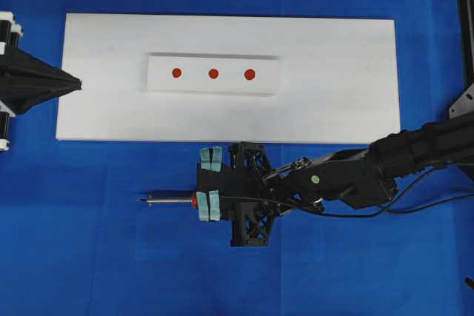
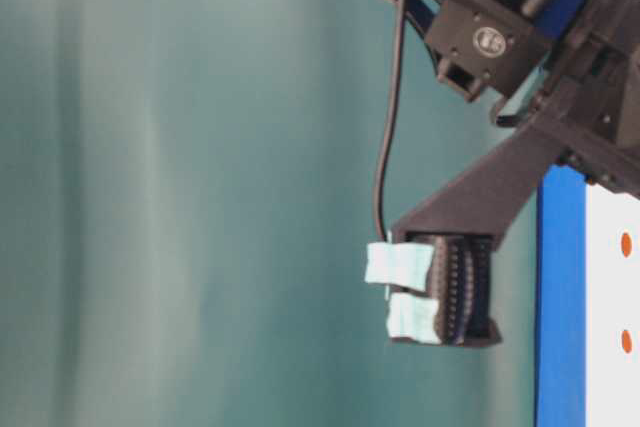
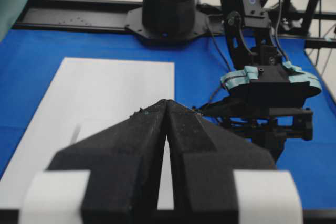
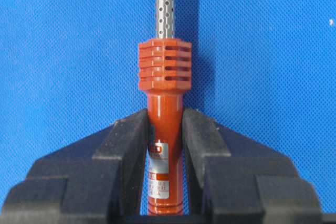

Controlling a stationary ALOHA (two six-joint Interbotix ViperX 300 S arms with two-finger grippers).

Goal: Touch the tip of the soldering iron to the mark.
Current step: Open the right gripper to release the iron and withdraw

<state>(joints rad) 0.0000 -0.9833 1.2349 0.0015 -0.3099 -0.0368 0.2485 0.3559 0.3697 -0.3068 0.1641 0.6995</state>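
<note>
The right gripper (image 4: pixel 165 129) clamps the orange-red handle of the slim soldering iron (image 1: pixel 169 200), its silver shaft pointing left over the blue cloth (image 1: pixel 89 257), near of the white board (image 1: pixel 341 72). The small round red mark (image 1: pixel 213 73), middle of three on the white rectangular block (image 1: pixel 213 88), lies well apart. At far left, the left gripper (image 1: pixel 78 83) has its jaws together, holding nothing.

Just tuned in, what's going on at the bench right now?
The right pincer is shut on the soldering iron, clamping its orange-red handle. In the overhead view the iron's tip points left over the blue mat, off the white board and short of the mark, the middle red dot on the white block. The left pincer is shut, holds nothing and sits at the board's left edge. No contact with the mark yet.
</note>
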